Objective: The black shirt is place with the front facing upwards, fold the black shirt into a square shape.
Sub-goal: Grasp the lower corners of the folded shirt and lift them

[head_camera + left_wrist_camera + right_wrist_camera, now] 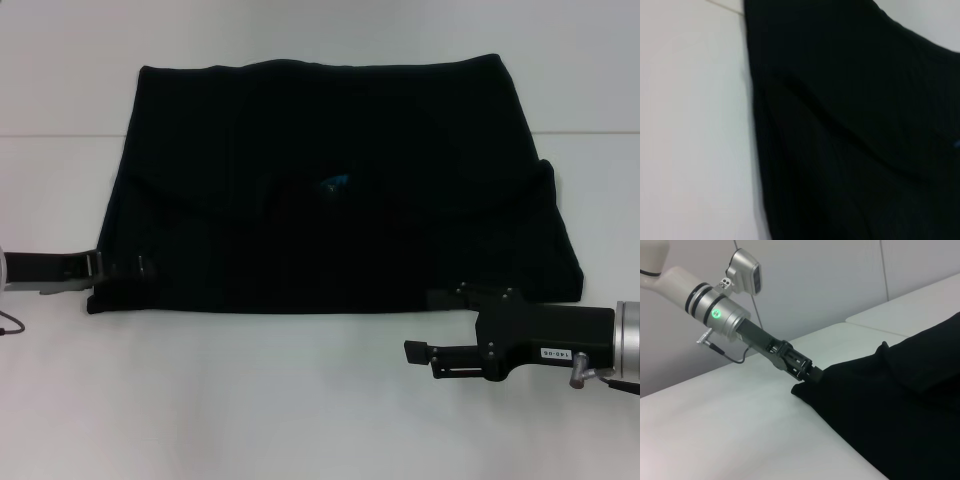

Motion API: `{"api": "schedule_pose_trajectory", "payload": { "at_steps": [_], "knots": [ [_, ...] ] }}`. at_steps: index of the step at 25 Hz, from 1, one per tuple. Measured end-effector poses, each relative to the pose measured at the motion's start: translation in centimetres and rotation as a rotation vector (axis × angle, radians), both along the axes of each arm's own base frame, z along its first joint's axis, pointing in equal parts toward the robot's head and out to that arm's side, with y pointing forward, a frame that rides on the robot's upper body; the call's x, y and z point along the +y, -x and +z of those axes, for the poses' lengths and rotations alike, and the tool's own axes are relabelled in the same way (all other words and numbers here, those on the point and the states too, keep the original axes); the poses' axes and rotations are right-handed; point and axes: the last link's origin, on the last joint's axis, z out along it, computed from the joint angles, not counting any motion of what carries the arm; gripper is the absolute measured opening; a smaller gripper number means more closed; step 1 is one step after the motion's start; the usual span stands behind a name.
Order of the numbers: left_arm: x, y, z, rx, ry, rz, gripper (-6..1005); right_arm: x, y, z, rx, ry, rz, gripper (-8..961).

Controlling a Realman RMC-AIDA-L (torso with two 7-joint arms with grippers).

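One black shirt (330, 200) is recorded on the white counter (300, 400), already partly folded into a broad panel with a small blue label (333, 182) showing near its middle. The left end effector (115, 268) is set at the near left corner of the cloth, judged closed on that corner for a further fold, though its fingertips are lost against the black fabric. The right end effector (415, 325) is held just off the near right edge, jaws apart and empty; no lettering can be made out on the shirt, and the left wrist view shows only cloth and counter.
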Motion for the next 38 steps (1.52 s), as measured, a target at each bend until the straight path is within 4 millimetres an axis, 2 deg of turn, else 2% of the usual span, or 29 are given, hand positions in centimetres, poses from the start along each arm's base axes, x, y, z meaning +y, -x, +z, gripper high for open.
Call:
{"api": "schedule_pose_trajectory", "payload": {
  "at_steps": [8,16,24,29,32,35,38],
  "knots": [
    [-0.3,-0.6,-0.5,-0.008,0.048,-0.029,771,0.0,0.0,0.0,0.004,0.0,-0.006,897],
    [0.0,-0.6,0.0,0.006,0.039,-0.035,764,-0.1,-0.1,0.0,0.006,0.001,-0.011,894],
    [-0.2,-0.6,-0.3,0.023,0.058,-0.045,395,-0.1,-0.1,0.0,0.007,0.002,-0.013,890],
    [-0.1,-0.7,-0.4,0.019,0.06,-0.044,207,-0.2,-0.2,0.1,0.01,0.006,-0.017,888],
    [-0.1,-0.8,-0.3,0.017,0.061,-0.043,115,0.1,-0.3,0.9,0.018,0.015,-0.065,887],
    [-0.1,-0.8,-0.2,0.015,0.064,-0.044,34,1.0,-0.7,3.2,0.03,0.033,-0.176,885],
    [-0.2,-0.9,-0.2,0.009,0.071,-0.046,34,2.3,-1.3,7.1,0.028,0.054,-0.342,884]
  ]
}}
